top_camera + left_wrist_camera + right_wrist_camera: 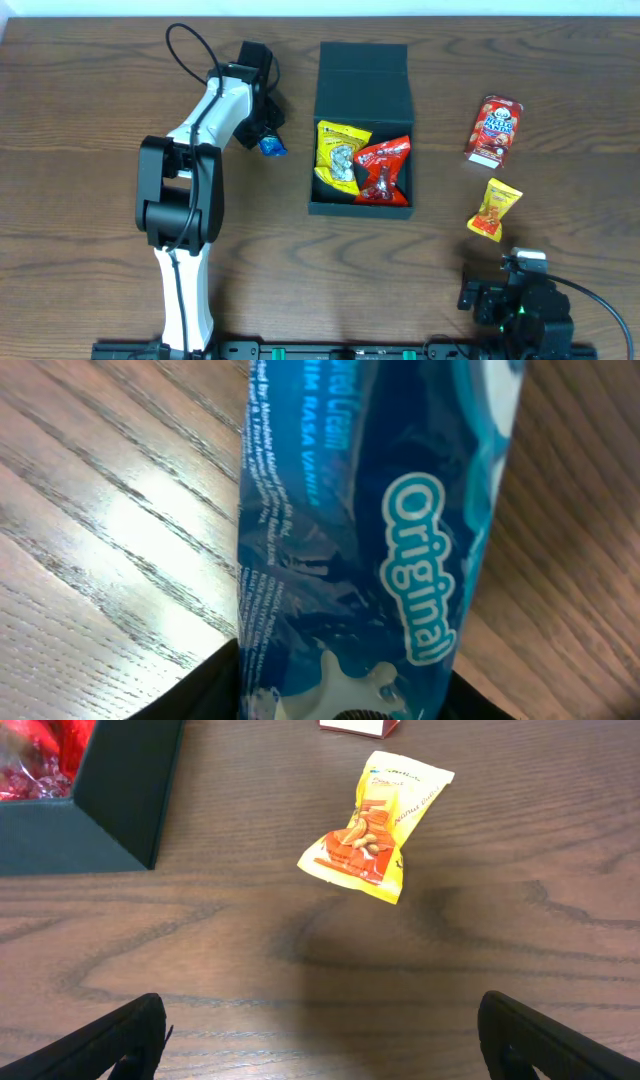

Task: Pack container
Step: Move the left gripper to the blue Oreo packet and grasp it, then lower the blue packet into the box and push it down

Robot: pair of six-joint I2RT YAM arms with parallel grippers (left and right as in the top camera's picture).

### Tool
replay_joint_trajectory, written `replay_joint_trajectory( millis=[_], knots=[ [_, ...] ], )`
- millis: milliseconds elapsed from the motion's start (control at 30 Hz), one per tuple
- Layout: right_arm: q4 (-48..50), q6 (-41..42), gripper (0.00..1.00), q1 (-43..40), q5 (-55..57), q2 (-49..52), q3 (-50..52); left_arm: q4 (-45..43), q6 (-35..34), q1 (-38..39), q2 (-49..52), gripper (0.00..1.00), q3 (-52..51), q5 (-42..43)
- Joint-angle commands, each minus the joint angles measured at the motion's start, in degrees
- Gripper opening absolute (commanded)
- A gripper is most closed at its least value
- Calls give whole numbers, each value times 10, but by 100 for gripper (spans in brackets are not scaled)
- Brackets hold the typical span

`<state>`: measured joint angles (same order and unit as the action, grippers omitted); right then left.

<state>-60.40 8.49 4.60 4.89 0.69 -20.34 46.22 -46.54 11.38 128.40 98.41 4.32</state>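
In the open green box [362, 65] at the centre of the table [100, 80] lie a yellow packet [337, 155] and a red packet [385, 170], a red carton [493, 130] and a yellow bag [495, 209] wait right of it, my left claw [265, 135] is at the blue packet [370, 530], grip unclear to me, and my right claw [320, 1020] is wide open, empty.

The left arm [182, 200] is built of white tubular links joined by bulky black joint housings, with a black wrist section at its far end. A thin black cable [200, 45] arcs off the far link, and a second cable [177, 285] lies along the near white link. The right arm [520, 300] is all black and blocky, with a small green light [518, 313] and a black lead [600, 297] trailing right. The right gripper [322, 1005] has matte black, tapered fingers [110, 1045].
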Motion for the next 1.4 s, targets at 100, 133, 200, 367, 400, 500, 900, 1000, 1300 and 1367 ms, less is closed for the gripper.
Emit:
replay_joint_trajectory(
  millis=[100, 133, 200, 367, 400, 500, 900, 1000, 1300, 1367],
  knots=[
    [-3, -4, 99, -6, 1, -3, 2, 3, -2, 6, 10, 43, 10, -2],
    [-3, -4, 99, -6, 1, -3, 2, 3, -2, 6, 10, 41, 10, -2],
    [-3, -4, 99, -6, 1, -3, 2, 4, -1, 7, 10, 38, 10, -2],
    [-3, -4, 99, -5, 1, -3, 2, 6, 3, 9, 10, 36, 10, -3],
    [-3, -4, 99, -5, 1, -3, 2, 7, 3, 10, 10, 36, 10, -3],
    [-3, -4, 99, -5, 1, -3, 2, 10, 5, 12, 10, 31, 10, -3],
    [-3, -4, 99, -6, 1, -3, 2, 20, 18, 18, 10, 26, 10, -3],
    [-3, -4, 99, -5, 1, -3, 2, 23, 29, 20, 9, 18, 10, -4],
    [-3, -4, 99, -5, 1, -3, 2, 37, 47, 28, -38, 9, 10, -50],
    [-3, -4, 99, -5, 1, -3, 2, 38, 61, 31, -54, 9, 10, -58]
  ],
)
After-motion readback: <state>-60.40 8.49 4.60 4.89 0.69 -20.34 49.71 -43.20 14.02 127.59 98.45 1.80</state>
